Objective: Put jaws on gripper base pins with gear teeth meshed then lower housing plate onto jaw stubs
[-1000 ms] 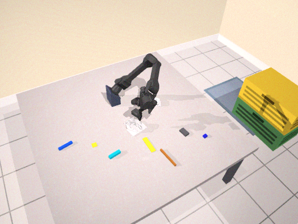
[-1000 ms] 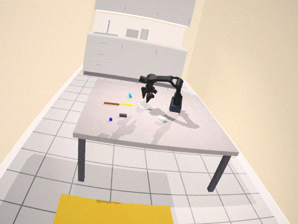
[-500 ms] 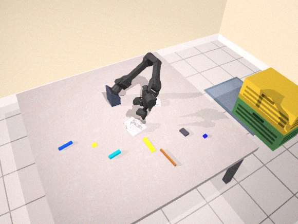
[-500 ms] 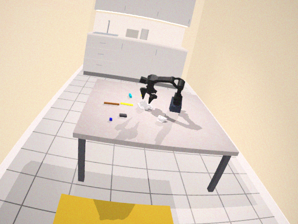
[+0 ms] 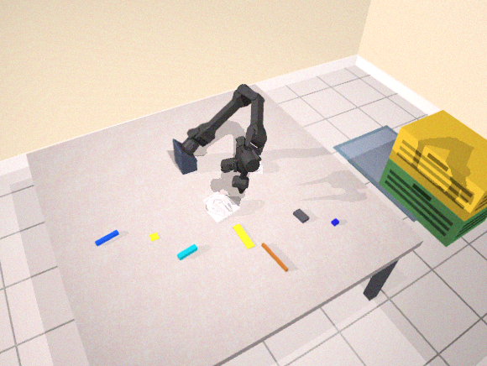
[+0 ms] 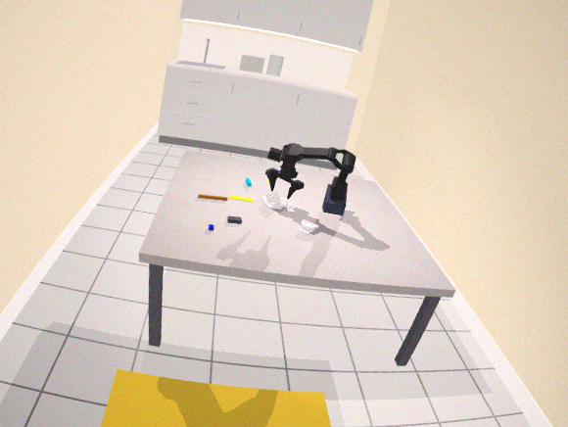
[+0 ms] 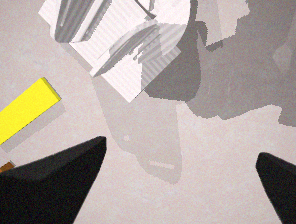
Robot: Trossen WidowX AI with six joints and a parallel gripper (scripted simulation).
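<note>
The white gripper base (image 5: pixel 219 216) (image 7: pixel 131 92) lies on the table. Two white jaws (image 5: pixel 220 204) (image 7: pixel 82 21) lie on it, partly cut off at the top of the wrist view; their pins and gear teeth are not visible there. The white housing plate (image 5: pixel 259 169) (image 6: pixel 308 226) lies apart on the table, partly hidden by the arm in the top view. My gripper (image 5: pixel 232 180) (image 6: pixel 281 193) (image 7: pixel 179 151) is wide open and empty, above the table close to the base, touching neither part as far as I can see.
A yellow bar (image 5: pixel 243 236) (image 6: pixel 241 199) (image 7: pixel 30 107) lies near the base. An orange-brown rod (image 5: pixel 274 257) (image 6: pixel 213 197), a dark block (image 5: pixel 301 216) (image 6: pixel 234 220), a blue cube (image 5: pixel 335 222) (image 6: pixel 211 227) and a cyan bar (image 5: pixel 187 252) (image 6: pixel 249 182) lie farther out.
</note>
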